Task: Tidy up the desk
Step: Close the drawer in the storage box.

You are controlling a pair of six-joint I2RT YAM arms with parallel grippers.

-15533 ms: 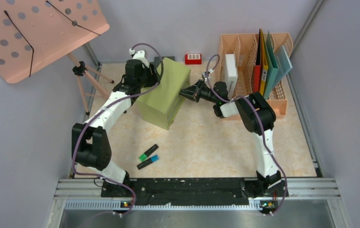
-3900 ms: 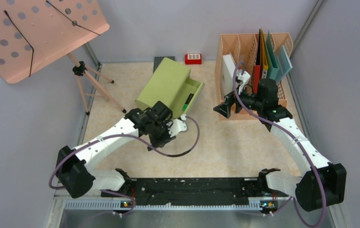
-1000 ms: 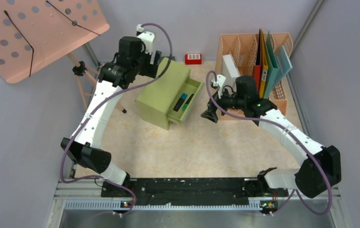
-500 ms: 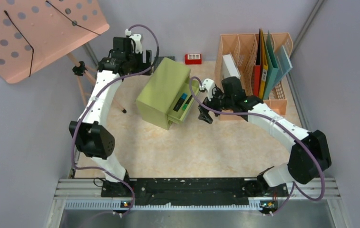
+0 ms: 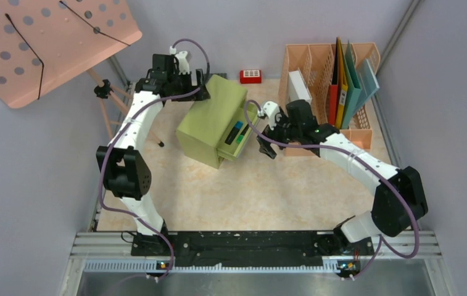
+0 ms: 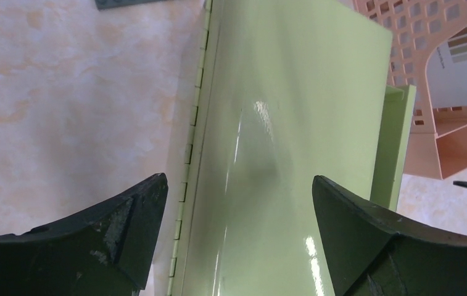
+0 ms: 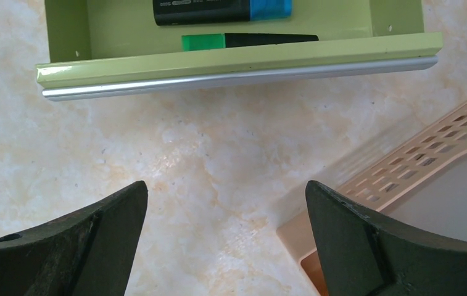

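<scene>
On my far left, the peach perforated board [image 5: 45,43] sits tilted on its tripod [image 5: 110,105], whose legs come down at the table's left edge. The table [image 5: 268,197], beige and marbled, fills the cell between the grey walls, running from the front rail, where both arm bases are bolted, to the back wall.

My left arm reaches up along the left side. The left end effector [image 5: 204,90] is at the back corner of the green drawer cabinet [image 5: 209,120]. Through the left wrist camera I see its fingers spread wide over the cabinet's glossy top, one above the hinged edge and the other further across. I cannot tell whether either finger touches the metal.

The cabinet stands askew to the walls, in the back middle of the table. Its top drawer [image 7: 237,58] is pulled out toward the right and holds two highlighters side by side, a blue-capped one [image 7: 218,9] and a green-capped one [image 7: 249,41]. A small red item [image 5: 250,76] lies against the back wall, behind the cabinet.

The right end effector [image 7: 226,185] hovers over bare table just in front of the drawer's silver handle rail. Its fingers are apart with nothing between them.

To its right, a peach lattice file organiser [image 5: 317,61] fills the back right corner. It holds a white box [image 5: 298,89] and upright folders [image 5: 340,74] in red, yellow and teal.
</scene>
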